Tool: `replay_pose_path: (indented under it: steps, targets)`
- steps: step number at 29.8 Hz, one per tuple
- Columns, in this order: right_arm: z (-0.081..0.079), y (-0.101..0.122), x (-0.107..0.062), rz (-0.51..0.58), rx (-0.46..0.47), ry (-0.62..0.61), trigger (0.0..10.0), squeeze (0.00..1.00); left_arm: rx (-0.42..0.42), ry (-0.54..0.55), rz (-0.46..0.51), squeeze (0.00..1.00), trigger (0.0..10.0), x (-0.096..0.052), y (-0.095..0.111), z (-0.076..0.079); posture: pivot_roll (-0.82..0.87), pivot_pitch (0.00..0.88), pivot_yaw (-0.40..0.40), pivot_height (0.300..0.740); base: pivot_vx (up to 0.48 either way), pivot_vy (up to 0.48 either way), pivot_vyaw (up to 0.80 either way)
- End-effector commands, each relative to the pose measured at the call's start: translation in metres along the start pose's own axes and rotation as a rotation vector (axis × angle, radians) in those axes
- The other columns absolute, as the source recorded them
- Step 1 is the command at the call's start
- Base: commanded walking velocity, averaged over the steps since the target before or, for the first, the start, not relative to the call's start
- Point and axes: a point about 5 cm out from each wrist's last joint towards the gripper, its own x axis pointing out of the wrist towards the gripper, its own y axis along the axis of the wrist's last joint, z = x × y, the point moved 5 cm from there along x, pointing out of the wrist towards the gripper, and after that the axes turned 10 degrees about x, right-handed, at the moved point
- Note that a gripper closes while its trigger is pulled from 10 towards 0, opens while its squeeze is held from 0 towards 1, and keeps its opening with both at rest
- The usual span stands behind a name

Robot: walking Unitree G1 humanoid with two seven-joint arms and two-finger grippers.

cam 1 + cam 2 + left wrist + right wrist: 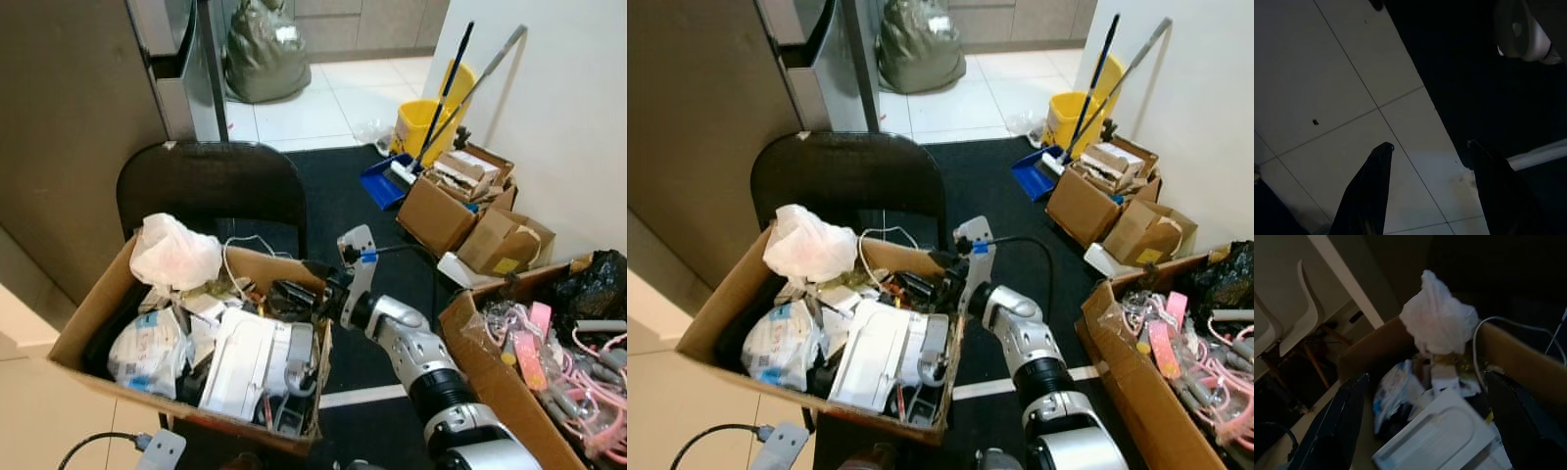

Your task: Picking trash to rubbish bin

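Note:
A cardboard box (pixel 93 313) heaped with trash rests on a black chair (pixel 211 186). In it lie a crumpled white plastic bag (pixel 174 252), a flat white device (pixel 245 362), wrappers and cables. My right arm reaches in from the right, and my right gripper (pixel 299 294) hovers at the box's right rim over dark clutter. In the right wrist view the right gripper (pixel 1426 376) is open and holds nothing, and the white bag (pixel 1437 323) lies beyond its fingertips. My left gripper (pixel 1428 144) hangs open over pale floor tiles beside a dark mat.
A second open box (pixel 490 372) with pink cables stands at the right, with a black bag (pixel 593 284) behind it. Smaller cardboard boxes (pixel 460 201), a yellow mop bucket (pixel 426 127) and a blue dustpan (pixel 384 181) line the right wall. A grey-green sack (pixel 265 49) sits on the far tiles.

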Motion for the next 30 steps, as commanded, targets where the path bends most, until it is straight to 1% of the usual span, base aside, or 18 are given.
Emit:
replay_pose_path:
  steps: [1,8,17,24,25,26,28,30]
  targets:
    - [0.001,-0.006,-0.003,-0.013,0.021,-0.006,10.0,0.0,0.005,-0.014,-0.031,0.0,10.0,-0.001,-0.011,0.003,0.05,0.065,0.008,0.74,-0.401,0.0,0.0]
    - [0.003,-0.007,-0.004,-0.019,0.022,-0.019,10.0,0.0,0.005,-0.014,-0.032,0.0,10.0,-0.001,-0.011,0.004,0.05,0.067,0.01,0.74,-0.401,0.0,0.0]
    - [0.016,-0.013,-0.009,-0.053,-0.002,-0.1,10.0,0.0,0.007,-0.018,-0.031,0.0,10.0,-0.001,-0.011,0.005,0.05,0.066,0.007,0.74,-0.4,0.0,0.0]
    - [0.047,-0.023,-0.023,-0.118,-0.046,-0.3,10.0,0.0,0.01,-0.02,-0.029,0.0,10.0,-0.001,-0.01,0.005,0.04,0.067,0.005,0.74,-0.401,0.0,0.0]
    - [0.047,-0.023,-0.023,-0.118,-0.046,-0.3,10.0,0.0,0.01,-0.02,-0.029,0.0,10.0,-0.001,-0.01,0.005,0.04,0.067,0.005,0.74,-0.401,0.0,0.0]
    - [0.053,-0.027,-0.028,-0.138,-0.057,-0.344,10.0,0.0,0.01,-0.021,-0.029,0.0,10.0,-0.001,-0.01,0.005,0.04,0.067,0.005,0.74,-0.401,0.0,0.0]
    - [0.055,-0.029,-0.029,-0.144,-0.06,-0.358,10.0,0.0,0.01,-0.021,-0.029,0.0,10.0,-0.001,-0.01,0.005,0.04,0.067,0.005,0.74,-0.401,0.0,0.0]
    - [0.062,-0.034,-0.035,-0.161,-0.062,-0.403,10.0,0.0,0.011,-0.022,-0.028,0.0,10.0,-0.001,-0.009,0.005,0.04,0.067,0.002,0.74,-0.399,0.0,0.0]
